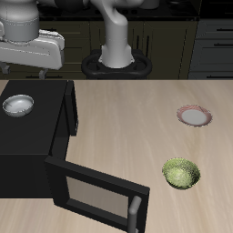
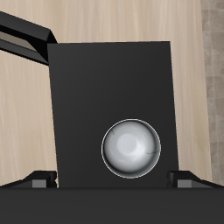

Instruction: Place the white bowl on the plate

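I am at the approach step: the small round white bowl (image 1: 17, 106), whitish-grey with a metallic sheen, sits on the flat top of the black box-shaped microwave (image 1: 36, 136), near that top's back corner, and nothing has hold of it. My gripper (image 2: 112, 181) hangs above it, looking straight down; in the wrist view the bowl (image 2: 131, 149) lies just ahead of my two dark fingertips (image 2: 38, 182), which show only as stubs, one on each side. They stand well apart from each other with nothing between them, so I judge the jaws spread, wide enough to take the bowl's wall. In the exterior view the grey and white body of my arm shows above the microwave, and the fingers themselves show there as small grey tips below it. The small flat round plate (image 1: 194, 116), pale in the middle with a reddish-pink rim, lies on the wooden table (image 1: 136, 127) well away from the microwave, toward the opposite side edge, and it is bare. A yellow-green textured bowl (image 1: 181, 173) sits nearer the table's front edge than the plate, and the microwave's door (image 1: 96, 193) hangs open toward the front. Next I need to shift so one finger falls inside the rim and one outside, descend, pinch the wall, lift clear of the microwave's top, and carry across to the plate.
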Robot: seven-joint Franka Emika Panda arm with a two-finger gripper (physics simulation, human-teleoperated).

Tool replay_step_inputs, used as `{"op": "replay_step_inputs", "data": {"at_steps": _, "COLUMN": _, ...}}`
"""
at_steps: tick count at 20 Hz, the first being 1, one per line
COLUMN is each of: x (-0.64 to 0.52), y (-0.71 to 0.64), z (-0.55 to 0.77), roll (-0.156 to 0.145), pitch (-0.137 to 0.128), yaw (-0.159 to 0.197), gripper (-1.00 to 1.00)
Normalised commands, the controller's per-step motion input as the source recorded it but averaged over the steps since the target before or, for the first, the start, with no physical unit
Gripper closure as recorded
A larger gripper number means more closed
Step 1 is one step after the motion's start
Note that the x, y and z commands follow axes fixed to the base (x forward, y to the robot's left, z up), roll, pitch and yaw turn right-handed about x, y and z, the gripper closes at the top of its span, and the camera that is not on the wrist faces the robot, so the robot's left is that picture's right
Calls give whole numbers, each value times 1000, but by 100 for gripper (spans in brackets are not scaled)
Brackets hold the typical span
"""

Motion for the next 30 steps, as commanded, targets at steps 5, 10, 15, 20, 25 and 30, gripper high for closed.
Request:
{"op": "replay_step_inputs", "data": {"at_steps": 5, "x": 47, "y": 9, "z": -326, "roll": -3, "pitch": 27, "yaw": -25, "gripper": -100}}
{"op": "replay_step_inputs", "data": {"at_steps": 10, "x": 51, "y": -7, "z": -365, "roll": -4, "pitch": 33, "yaw": -5, "gripper": -100}}
{"op": "replay_step_inputs", "data": {"at_steps": 15, "x": -34, "y": 11, "z": -263, "roll": 20, "pitch": 40, "yaw": -34, "gripper": -100}}
{"op": "replay_step_inputs", "data": {"at_steps": 20, "x": -75, "y": -7, "z": -173, "roll": 4, "pitch": 13, "yaw": -20, "gripper": -100}}
{"op": "replay_step_inputs", "data": {"at_steps": 25, "x": -115, "y": 4, "z": -229, "roll": 19, "pitch": 36, "yaw": -30, "gripper": -100}}
{"op": "replay_step_inputs", "data": {"at_steps": 30, "x": -86, "y": 40, "z": -239, "roll": 14, "pitch": 30, "yaw": -9, "gripper": -100}}
